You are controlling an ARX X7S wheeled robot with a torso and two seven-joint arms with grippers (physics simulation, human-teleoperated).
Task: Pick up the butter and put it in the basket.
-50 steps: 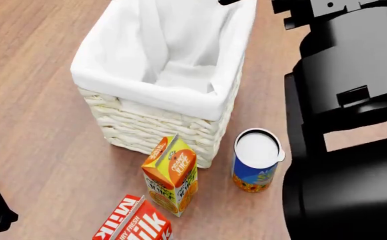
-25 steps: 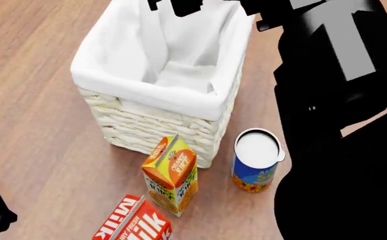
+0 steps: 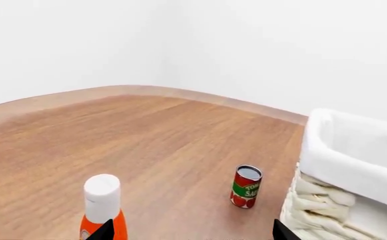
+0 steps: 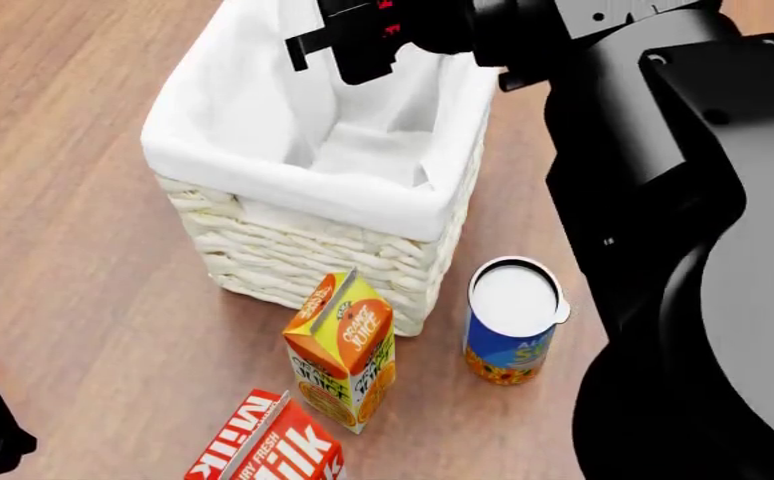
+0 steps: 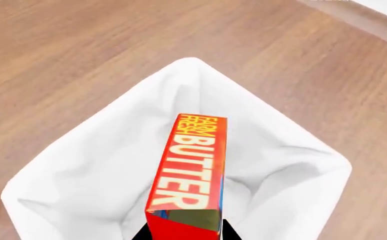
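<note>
The wood-grain bench (image 3: 147, 135) meets plain white walls. The right gripper (image 5: 183, 231) pinches the butter (image 5: 188, 170) above the basket (image 4: 320, 250). The left gripper's (image 3: 190, 234) tips look spread, though barely visible.

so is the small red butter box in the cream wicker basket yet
Not yet: the butter box is held over the basket, above its white liner.
</note>
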